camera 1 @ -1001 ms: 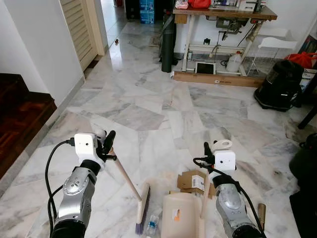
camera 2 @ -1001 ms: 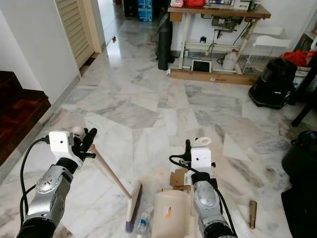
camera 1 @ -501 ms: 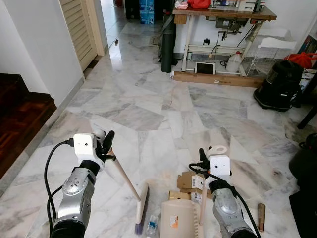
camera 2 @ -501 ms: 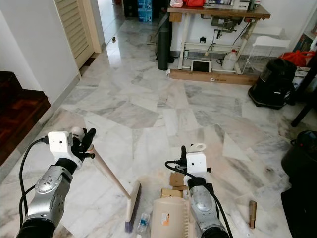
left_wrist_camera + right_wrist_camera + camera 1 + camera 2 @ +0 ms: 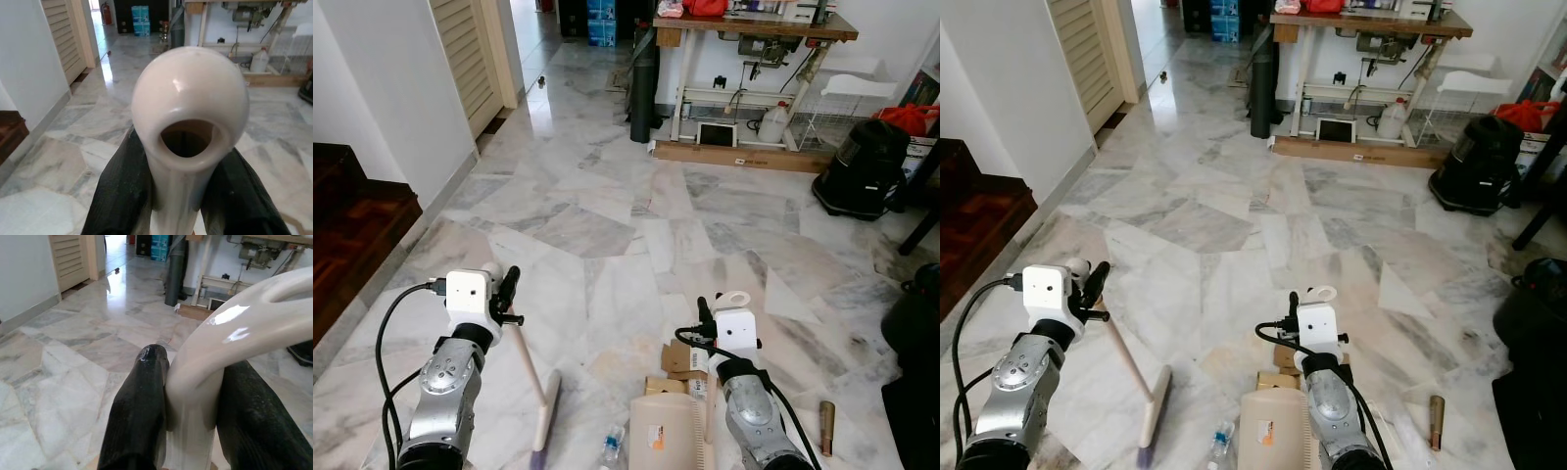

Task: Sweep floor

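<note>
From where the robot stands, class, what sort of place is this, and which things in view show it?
Probably a room in a home used partly as a workroom: a marble floor, a sewing machine table against the far wall, a black vacuum cleaner beside it, and a louvred door.

Ahead the marble floor (image 5: 607, 196) lies open toward the doorway. Obstacles sit close in: cardboard scraps (image 5: 683, 358), a plastic bottle (image 5: 610, 446) and what looks like a brown tube (image 5: 825, 428). A black vacuum cleaner (image 5: 862, 166) and sewing table (image 5: 754, 24) block the far right.
</note>
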### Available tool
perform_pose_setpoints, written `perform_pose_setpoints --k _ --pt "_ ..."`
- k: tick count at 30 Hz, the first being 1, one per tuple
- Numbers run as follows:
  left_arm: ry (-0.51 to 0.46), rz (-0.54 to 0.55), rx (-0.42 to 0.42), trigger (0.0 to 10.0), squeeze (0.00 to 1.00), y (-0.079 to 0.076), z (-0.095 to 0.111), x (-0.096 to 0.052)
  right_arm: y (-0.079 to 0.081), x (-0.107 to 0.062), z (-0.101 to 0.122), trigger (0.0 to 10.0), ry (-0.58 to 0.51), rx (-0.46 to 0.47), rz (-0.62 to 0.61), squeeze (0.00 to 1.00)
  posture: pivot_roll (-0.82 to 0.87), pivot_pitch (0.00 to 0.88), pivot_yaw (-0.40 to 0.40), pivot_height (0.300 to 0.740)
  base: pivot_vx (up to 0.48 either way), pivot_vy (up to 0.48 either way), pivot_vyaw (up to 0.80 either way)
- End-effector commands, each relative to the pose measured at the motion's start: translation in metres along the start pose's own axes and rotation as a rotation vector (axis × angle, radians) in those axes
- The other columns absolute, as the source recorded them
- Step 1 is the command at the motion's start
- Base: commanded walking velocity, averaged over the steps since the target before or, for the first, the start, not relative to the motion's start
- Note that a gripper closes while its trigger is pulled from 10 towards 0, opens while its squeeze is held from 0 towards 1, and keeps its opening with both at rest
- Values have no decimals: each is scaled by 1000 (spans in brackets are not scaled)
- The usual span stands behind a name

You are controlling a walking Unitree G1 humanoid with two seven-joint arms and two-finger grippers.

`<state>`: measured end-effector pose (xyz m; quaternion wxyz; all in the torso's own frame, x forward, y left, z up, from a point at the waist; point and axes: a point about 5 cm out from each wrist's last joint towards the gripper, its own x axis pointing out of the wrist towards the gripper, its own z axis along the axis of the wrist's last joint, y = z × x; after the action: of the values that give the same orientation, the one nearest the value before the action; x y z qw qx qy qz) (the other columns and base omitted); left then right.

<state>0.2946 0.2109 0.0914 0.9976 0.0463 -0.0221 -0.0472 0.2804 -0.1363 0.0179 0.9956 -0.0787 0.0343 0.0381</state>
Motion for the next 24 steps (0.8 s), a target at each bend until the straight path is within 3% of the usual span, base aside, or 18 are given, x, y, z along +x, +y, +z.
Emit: perform_pose_setpoints --k 1,5,8,18,21,22,24 --pt "-35 -19 35 10000 0 -2 6 2 5 -6 -11 10000 66 -10 21 0 80 34 -39 740 0 0 0" --pt "3 -46 13 10000 0 -6 0 1 6 -6 -11 10000 69 -19 22 0 77 40 -38 740 0 0 0" --pt "37 -30 -63 10000 0 -6 -7 0 9 -9 -14 10000 73 -33 30 0 75 49 -34 740 0 0 0" --pt "109 -17 -168 10000 0 -4 -19 1 12 -15 -20 10000 93 -58 35 0 71 61 -28 740 0 0 0" --pt "130 -21 -230 10000 0 -6 -23 2 12 -15 -20 10000 94 -58 34 0 66 64 -26 740 0 0 0" --pt "149 -20 -295 10000 0 -7 -24 6 11 -15 -19 10000 89 -59 32 0 58 66 -25 740 0 0 0" --pt "163 -11 -349 10000 0 -8 -25 9 11 -15 -18 10000 83 -60 31 0 53 67 -24 740 0 0 0"
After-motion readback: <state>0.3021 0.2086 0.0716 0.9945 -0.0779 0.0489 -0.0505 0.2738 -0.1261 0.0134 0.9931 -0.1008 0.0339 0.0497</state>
